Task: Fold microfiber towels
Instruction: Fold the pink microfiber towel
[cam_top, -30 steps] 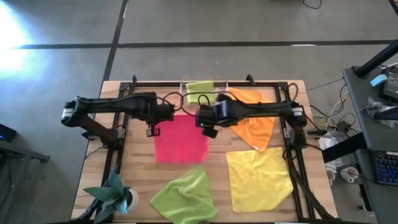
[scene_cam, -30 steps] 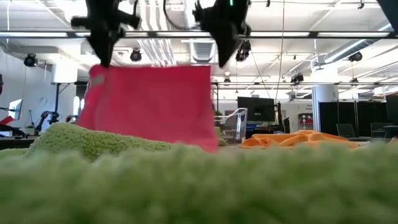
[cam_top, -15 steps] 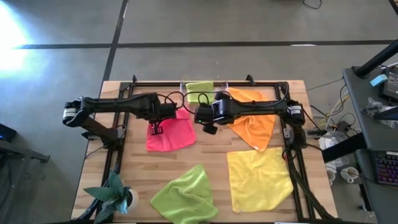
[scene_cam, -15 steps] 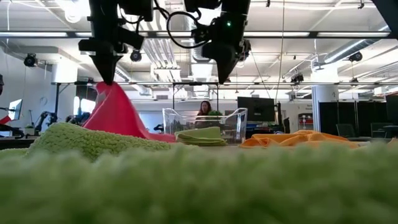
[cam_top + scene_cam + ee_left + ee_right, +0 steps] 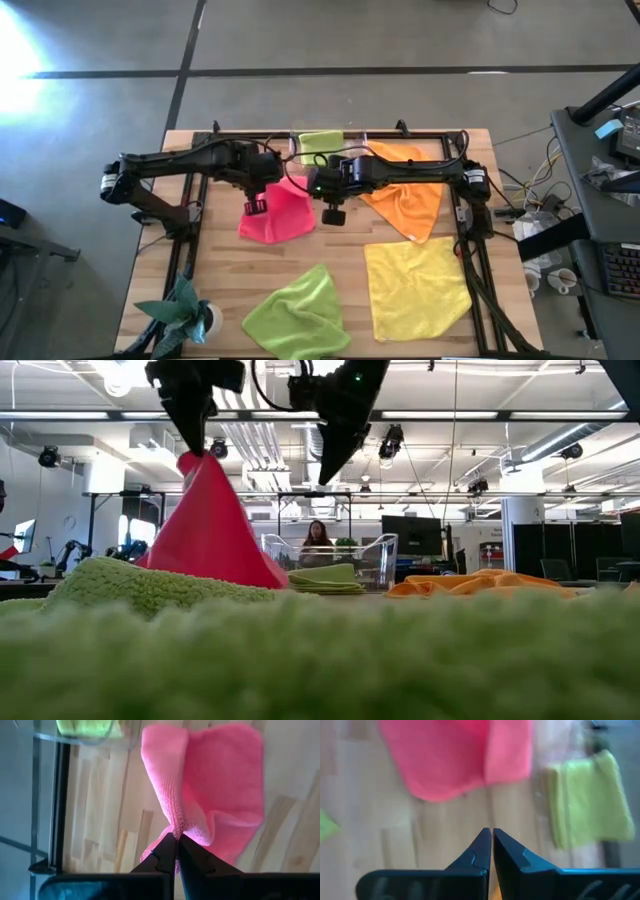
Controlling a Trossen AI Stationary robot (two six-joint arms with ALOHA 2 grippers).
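One corner pinched, left gripper [image 5: 176, 840] – pink towel [image 5: 220, 785]

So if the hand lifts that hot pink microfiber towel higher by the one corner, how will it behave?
Probably floppy: the hot pink microfiber towel, pinched at one point by the left hand, already drapes down in a cone to the wooden table. It looks light, since a fingertip pinch carries it. The fuzzy pile likely grips rather than slips. The right hand is shut and empty.
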